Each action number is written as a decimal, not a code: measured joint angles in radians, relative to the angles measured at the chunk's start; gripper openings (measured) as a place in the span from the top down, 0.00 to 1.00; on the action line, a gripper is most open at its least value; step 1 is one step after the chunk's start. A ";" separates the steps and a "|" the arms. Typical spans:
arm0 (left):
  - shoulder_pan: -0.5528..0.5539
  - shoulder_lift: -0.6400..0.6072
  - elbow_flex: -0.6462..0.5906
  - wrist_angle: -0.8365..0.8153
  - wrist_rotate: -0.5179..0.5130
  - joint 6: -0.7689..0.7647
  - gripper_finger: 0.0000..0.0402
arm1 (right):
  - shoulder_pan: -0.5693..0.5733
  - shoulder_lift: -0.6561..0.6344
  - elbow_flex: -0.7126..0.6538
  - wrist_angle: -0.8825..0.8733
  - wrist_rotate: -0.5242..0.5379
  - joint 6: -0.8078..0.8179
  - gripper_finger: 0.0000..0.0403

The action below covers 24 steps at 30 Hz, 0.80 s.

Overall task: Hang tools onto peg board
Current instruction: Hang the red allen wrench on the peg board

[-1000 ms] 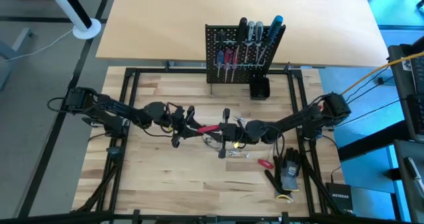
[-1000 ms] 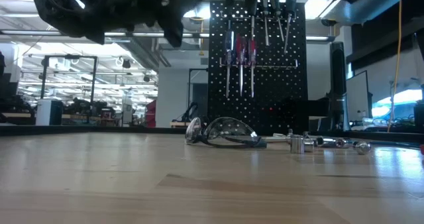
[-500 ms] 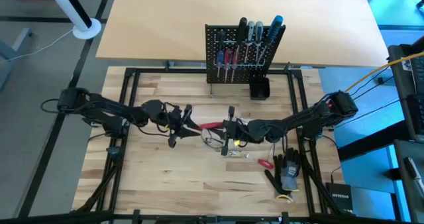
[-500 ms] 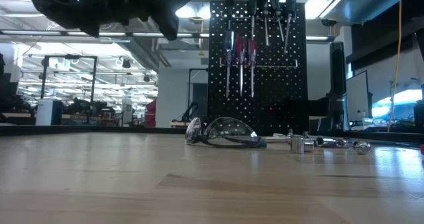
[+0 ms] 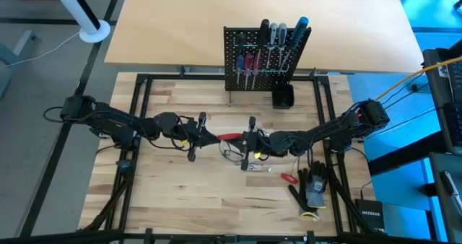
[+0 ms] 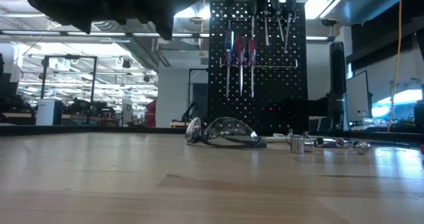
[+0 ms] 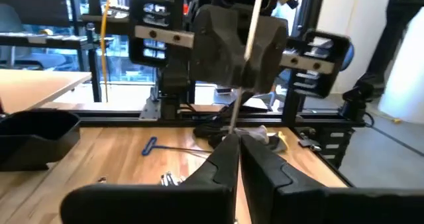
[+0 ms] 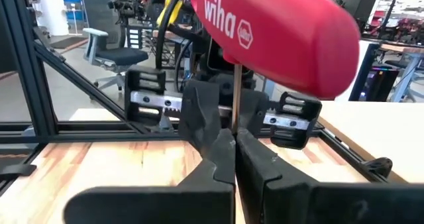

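On the wooden surface (image 5: pixel 188 193), under the raised arms, a pair of safety glasses (image 6: pixel 228 132) and a few loose bits; no change there. At the far edge, upright, the peg board (image 5: pixel 232 56), already carrying several tools, and well apart from the action.

In mid-air above the middle of the surface, a handover under way. Half open a second ago, now clenched: the left claw (image 5: pixel 195 136), pinching the thin shaft (image 7: pixel 248 52) of the red-handled screwdriver (image 5: pixel 231 136). Facing it, the right claw (image 5: pixel 250 141), likewise clenched on that shaft, with the red handle just above its fingers in its own wrist view.

So, for now, held from both sides. By the look of it, second grip secured; release by the right claw and the carry to the peg board not yet begun.
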 joint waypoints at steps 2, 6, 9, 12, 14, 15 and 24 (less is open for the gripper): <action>0.000 0.016 0.000 0.012 -0.005 0.004 0.99 | 0.000 0.000 0.000 0.004 0.000 0.005 1.00; 0.000 0.061 0.000 0.034 -0.024 0.001 0.99 | 0.000 0.000 0.000 0.004 0.000 0.005 1.00; 0.000 0.087 0.000 0.082 -0.027 -0.011 0.99 | 0.000 0.000 0.000 0.005 0.000 0.005 1.00; 0.000 0.098 0.010 0.084 -0.027 -0.025 1.00 | 0.000 0.000 0.000 0.005 0.000 0.005 1.00; 0.000 0.106 0.019 0.079 -0.027 -0.027 0.99 | 0.000 0.000 0.000 0.006 0.000 0.005 1.00; 0.000 0.113 0.026 0.079 -0.027 -0.025 1.00 | 0.000 0.000 0.000 0.006 0.000 0.005 1.00; -0.001 0.120 0.043 0.045 -0.030 -0.024 1.00 | 0.000 0.000 0.000 -0.003 0.028 -0.009 1.00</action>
